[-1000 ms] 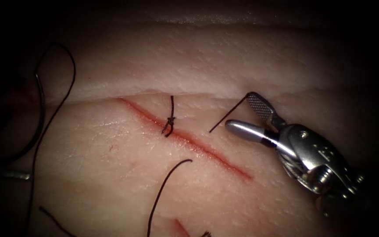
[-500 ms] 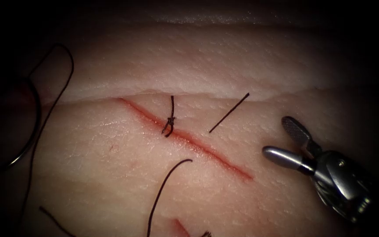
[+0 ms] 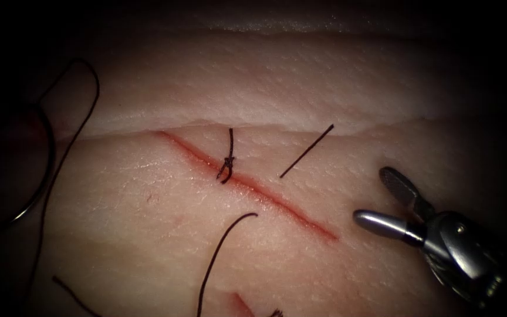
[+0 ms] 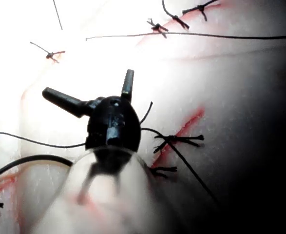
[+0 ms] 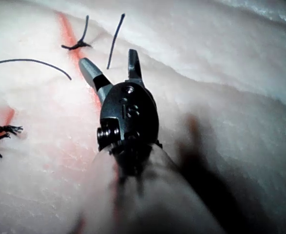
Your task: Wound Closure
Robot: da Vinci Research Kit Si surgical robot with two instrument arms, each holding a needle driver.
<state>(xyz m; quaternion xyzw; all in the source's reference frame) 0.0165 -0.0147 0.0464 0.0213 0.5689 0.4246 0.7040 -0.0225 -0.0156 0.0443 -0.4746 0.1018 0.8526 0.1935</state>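
overhead, pale tissue [image 3: 300, 76] bears a red cut [image 3: 253, 186], one knot [image 3: 227, 162].

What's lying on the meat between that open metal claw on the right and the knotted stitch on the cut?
A loose straight thread piece lies between the right end effector and the knotted stitch, seen in the endoscope view.

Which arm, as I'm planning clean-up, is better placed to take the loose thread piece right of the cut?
Probably right: the right claw, open and empty, sits right of the cut near the thread piece. The left claw is open, empty; the needle lies far left, unheld.
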